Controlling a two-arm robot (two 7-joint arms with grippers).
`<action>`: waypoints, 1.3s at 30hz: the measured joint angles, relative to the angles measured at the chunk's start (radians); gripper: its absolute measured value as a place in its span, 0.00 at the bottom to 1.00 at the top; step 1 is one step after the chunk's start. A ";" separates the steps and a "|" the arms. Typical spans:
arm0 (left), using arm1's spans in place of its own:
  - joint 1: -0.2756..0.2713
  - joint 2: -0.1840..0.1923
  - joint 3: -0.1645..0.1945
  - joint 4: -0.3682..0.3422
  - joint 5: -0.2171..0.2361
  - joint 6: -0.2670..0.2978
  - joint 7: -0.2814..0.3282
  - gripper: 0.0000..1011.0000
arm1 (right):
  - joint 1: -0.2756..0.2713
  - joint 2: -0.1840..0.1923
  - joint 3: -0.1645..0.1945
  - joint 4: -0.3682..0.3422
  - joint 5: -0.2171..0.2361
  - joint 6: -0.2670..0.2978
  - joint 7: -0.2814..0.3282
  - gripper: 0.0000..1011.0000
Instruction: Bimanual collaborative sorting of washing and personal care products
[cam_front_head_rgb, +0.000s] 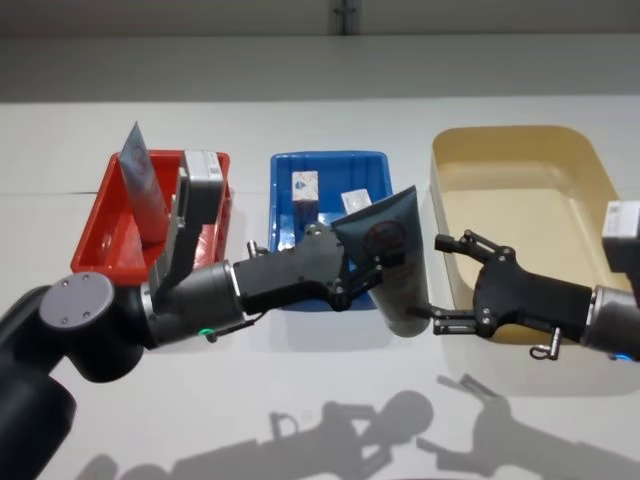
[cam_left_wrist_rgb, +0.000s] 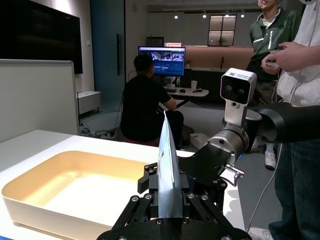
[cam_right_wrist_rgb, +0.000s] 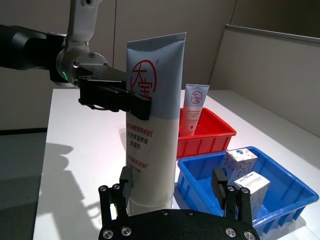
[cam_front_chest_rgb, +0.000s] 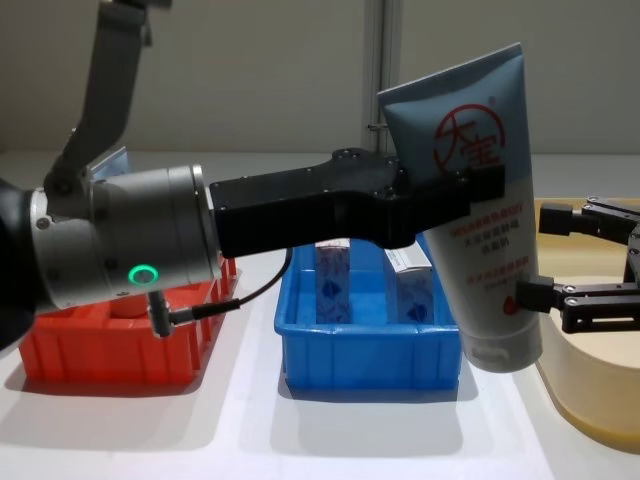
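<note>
While the left gripper (cam_front_head_rgb: 385, 247) is clamped on the squeeze tube (cam_front_chest_rgb: 492, 275) across its red round logo, the right gripper (cam_front_head_rgb: 442, 282) stands with its fingers spread about the tube's lower, capped end. The tube is held off the table (cam_front_head_rgb: 330, 400), crimped end up and leaning, over the gap between the blue tub (cam_front_head_rgb: 330, 157) and the beige tub (cam_front_head_rgb: 500, 132). In the chest view one right finger (cam_front_chest_rgb: 540, 297) meets the tube's side just above the cap, and the other stands clear of it. The right arm reaches in across the beige tub's near rim. A second tube (cam_front_head_rgb: 142, 185) stands upright in the red tub (cam_front_head_rgb: 95, 235). Two cartons (cam_front_head_rgb: 305, 190) lie in the blue tub, behind the left gripper.
</note>
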 joint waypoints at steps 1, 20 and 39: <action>0.000 0.000 0.000 0.000 0.000 0.000 0.000 0.22 | 0.003 -0.002 -0.003 0.003 0.000 -0.001 0.003 0.99; 0.000 0.000 0.000 0.000 0.000 0.000 0.000 0.22 | 0.107 -0.085 -0.080 0.114 -0.006 -0.016 0.062 0.99; 0.000 0.000 0.000 0.000 0.000 0.000 0.000 0.22 | 0.159 -0.134 -0.122 0.179 -0.007 -0.028 0.073 0.99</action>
